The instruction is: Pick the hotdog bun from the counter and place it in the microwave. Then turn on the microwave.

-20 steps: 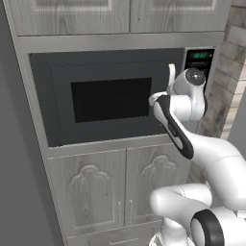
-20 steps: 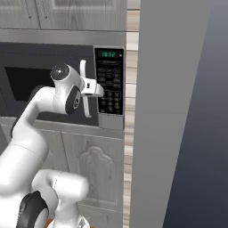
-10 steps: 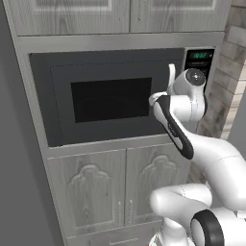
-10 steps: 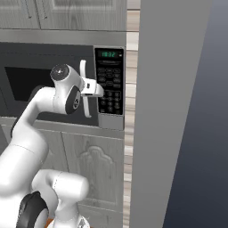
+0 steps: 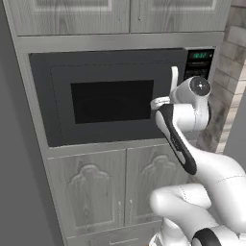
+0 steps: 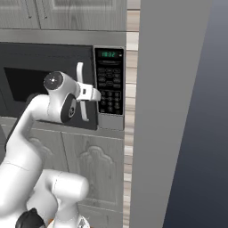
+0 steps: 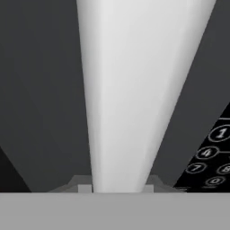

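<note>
Two small tips of my pincer rise at the bottom of the hand view, one on each side of the white handle, which runs straight away from me between them. They stand apart with the handle in the gap. Whether they press on it I cannot tell, because only their very ends are visible.

From the right base view, my pincer reaches the handle near its middle height, and the wrist is turned so the fingers lie across the bar. I judge this pose is chosen for pulling: a grip across a vertical bar lets the door swing toward me without slipping.

Just behind the handle is the door of the microwave, which looks slightly ajar, its right edge pulled out from the frame. Just to the right of my pincer is the keypad, with the green display above it. The number keys also appear at the right edge of the hand view, so the buttons are close for the later step.

Farther off are the grey cabinet doors below and the brick wall to the right.

I cannot locate the hotdog bun from here, and the barely opened door hides whatever is inside the microwave.
</note>
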You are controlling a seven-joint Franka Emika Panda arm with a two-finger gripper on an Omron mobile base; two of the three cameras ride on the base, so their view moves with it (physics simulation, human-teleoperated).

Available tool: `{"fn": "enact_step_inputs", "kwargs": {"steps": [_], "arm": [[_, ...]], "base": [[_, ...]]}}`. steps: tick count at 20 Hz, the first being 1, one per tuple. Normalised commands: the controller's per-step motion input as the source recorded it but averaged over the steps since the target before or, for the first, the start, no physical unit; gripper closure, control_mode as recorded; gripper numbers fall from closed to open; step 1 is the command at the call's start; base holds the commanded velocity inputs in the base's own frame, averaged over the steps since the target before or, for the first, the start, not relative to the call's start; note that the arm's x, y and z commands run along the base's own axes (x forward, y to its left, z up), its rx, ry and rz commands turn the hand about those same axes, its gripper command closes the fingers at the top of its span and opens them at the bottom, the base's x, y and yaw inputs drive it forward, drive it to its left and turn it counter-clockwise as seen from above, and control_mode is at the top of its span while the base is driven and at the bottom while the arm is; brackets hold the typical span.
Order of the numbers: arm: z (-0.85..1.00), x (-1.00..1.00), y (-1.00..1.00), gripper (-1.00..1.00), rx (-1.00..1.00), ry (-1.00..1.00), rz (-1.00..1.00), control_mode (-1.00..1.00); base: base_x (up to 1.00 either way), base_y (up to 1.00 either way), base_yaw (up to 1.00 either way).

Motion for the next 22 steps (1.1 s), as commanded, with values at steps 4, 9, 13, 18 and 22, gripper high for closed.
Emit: {"fn": "enact_step_inputs", "kwargs": {"steps": [4,9,13,18,22], "arm": [[0.01,-0.51,0.05,1.0,0.0,-0.12,-0.06,-1.0],[0.05,-0.55,0.01,1.0,0.0,-0.11,-0.08,-1.0],[0.05,-0.5,0.0,1.0,0.0,-0.13,-0.07,-1.0],[0.03,-0.51,0.0,1.0,0.0,-0.15,-0.07,-1.0],[0.0,-0.52,0.0,1.0,0.0,-0.14,-0.07,-1.0]], "base": [[0.0,0.0,0.0],[0.0,0.0,0.0],[0.0,0.0,0.0],[0.0,0.0,0.0],[0.0,0.0,0.0]]}}
